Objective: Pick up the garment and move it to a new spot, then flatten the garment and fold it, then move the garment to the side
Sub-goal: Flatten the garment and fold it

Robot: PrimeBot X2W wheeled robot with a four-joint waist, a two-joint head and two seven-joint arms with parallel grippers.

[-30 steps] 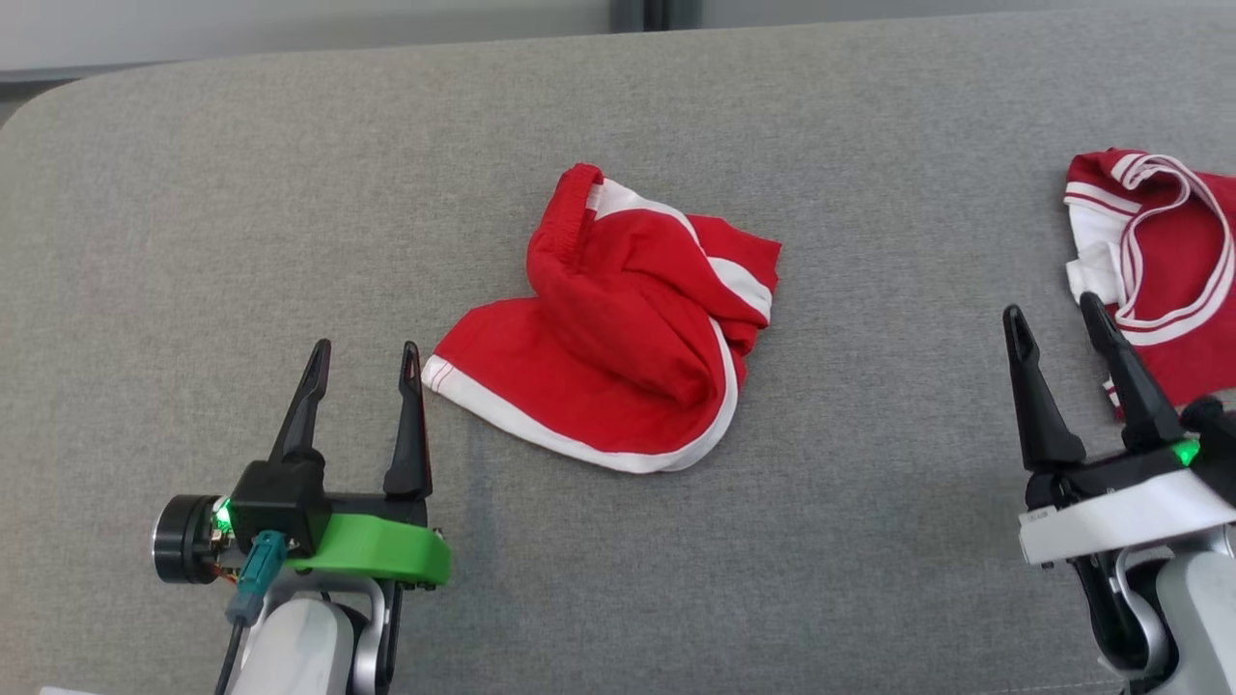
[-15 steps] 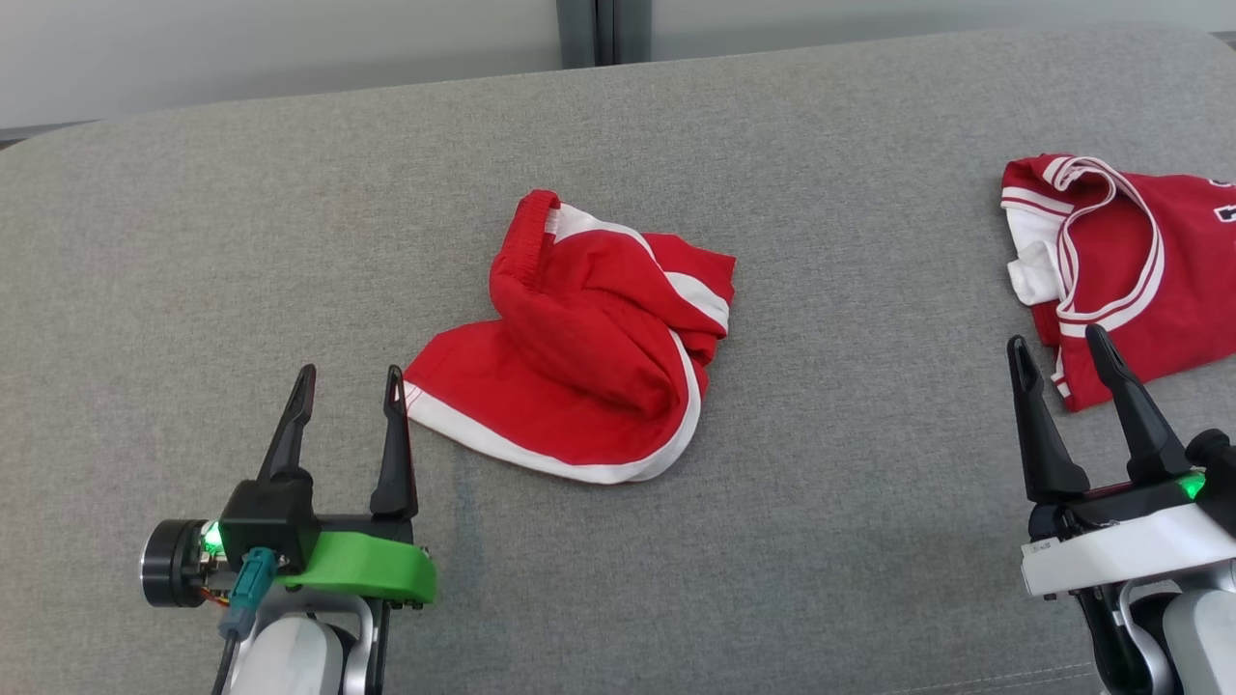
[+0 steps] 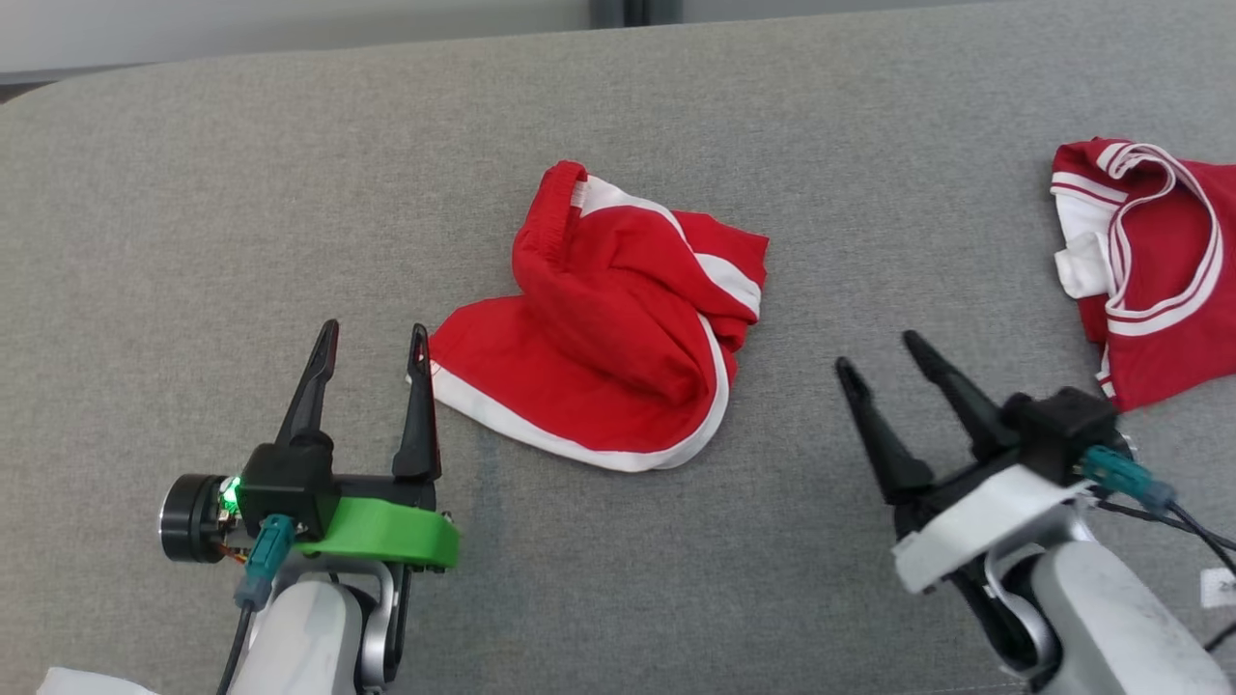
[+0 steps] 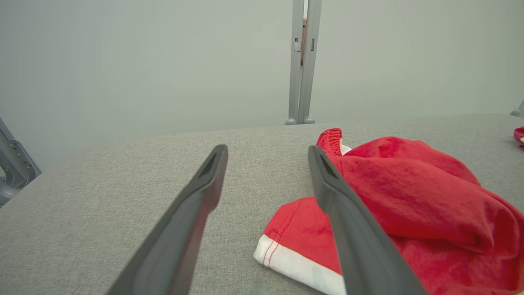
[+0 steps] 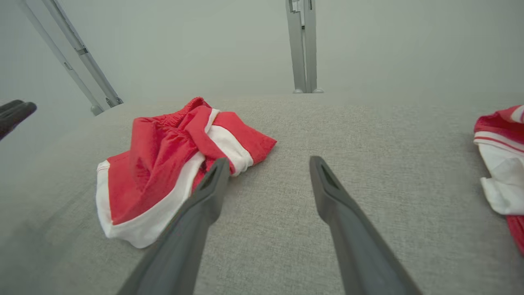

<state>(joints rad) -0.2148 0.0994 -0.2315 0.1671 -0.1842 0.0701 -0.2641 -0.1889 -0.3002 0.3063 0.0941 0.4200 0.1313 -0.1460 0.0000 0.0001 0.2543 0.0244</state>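
Observation:
The garment [image 3: 618, 338] is a pair of red shorts with white trim, crumpled in a heap at the middle of the grey padded table [image 3: 193, 212]. My left gripper [image 3: 375, 336] stands open just left of the heap, its right finger close beside the white-hemmed corner. In the left wrist view the garment [image 4: 409, 196] lies right of the open left gripper [image 4: 266, 151]. My right gripper [image 3: 879, 350] is open, to the right of the heap and tilted toward it, apart from the cloth. In the right wrist view the garment [image 5: 172, 159] sits ahead and left of the open right gripper [image 5: 268, 163].
A second red and white garment, a jersey [image 3: 1149, 261], lies at the table's right edge, also seen as the jersey [image 5: 501, 164]. Bare grey table surface surrounds the shorts. A grey post [image 4: 302, 61] stands behind the far edge against a pale wall.
My right arm has swung in from the far right toward the shorts, its fingers now angled left. The left gripper has stayed beside the hem. The head camera shifted slightly.

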